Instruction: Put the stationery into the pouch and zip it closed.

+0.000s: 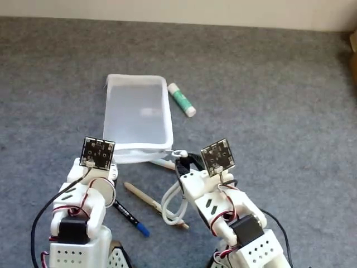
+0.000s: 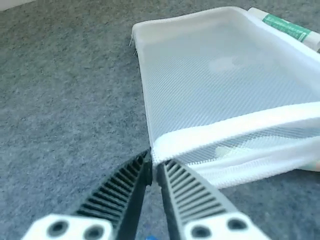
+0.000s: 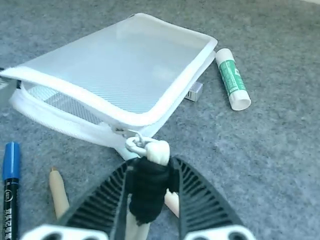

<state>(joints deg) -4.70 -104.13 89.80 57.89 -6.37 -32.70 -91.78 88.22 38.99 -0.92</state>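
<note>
On the carpet (image 1: 279,84), the pouch (image 1: 136,111) runs front-to-back, mouth seemingly nearside.

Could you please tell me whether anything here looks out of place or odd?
Yes: the right gripper is shut on the zip pull of the open pouch, yet the glue stick, the blue-capped pen and the wooden pencil lie outside it on the carpet.
</note>
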